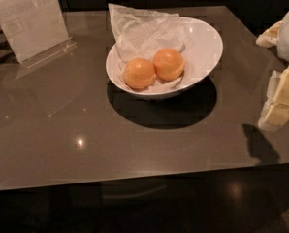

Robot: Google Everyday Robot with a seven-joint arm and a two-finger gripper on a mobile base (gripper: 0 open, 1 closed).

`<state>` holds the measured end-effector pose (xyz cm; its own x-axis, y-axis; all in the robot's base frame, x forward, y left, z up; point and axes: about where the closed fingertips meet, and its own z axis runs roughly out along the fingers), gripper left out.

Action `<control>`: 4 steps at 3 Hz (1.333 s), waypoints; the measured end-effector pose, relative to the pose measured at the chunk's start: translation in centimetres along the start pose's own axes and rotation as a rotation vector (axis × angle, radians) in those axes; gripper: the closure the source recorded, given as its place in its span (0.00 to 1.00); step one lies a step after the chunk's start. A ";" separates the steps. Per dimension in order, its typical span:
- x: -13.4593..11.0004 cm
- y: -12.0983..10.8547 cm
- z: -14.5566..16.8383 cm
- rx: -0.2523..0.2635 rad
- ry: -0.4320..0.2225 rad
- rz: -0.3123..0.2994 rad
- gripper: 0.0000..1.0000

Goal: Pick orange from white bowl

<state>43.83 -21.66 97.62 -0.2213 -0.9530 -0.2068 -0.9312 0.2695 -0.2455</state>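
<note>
The orange [168,63] lies on crumpled paper in the white bowl [208,42], touching a paler orange [138,73]. I judge the reach is not yet begun: my hand [282,98] hangs by the bench [86,130] edge, well apart, fully open. Next I must clear the rim and close on that fruit alone. The placard [30,21] writing is unreadable.

The grey-brown table [62,130] carries a glossy white bowl [205,45] lined with plain white paper [142,30]. Inside it, the orange [168,63] is a deeper orange than the paler fruit [138,73] at its 8 o'clock. The cream-and-white gripper [280,98] sits at the bowl's 3 o'clock.
</note>
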 end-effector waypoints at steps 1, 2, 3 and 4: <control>-0.2 -0.1 0.0 0.003 -0.003 -0.003 0.00; -1.9 -1.5 0.4 -0.001 -0.036 -0.039 0.00; -4.9 -3.0 1.1 -0.023 -0.080 -0.117 0.00; -5.1 -3.2 1.1 -0.021 -0.084 -0.121 0.00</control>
<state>48.21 -17.52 98.43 -0.0832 -0.9632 -0.2554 -0.9556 0.1499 -0.2538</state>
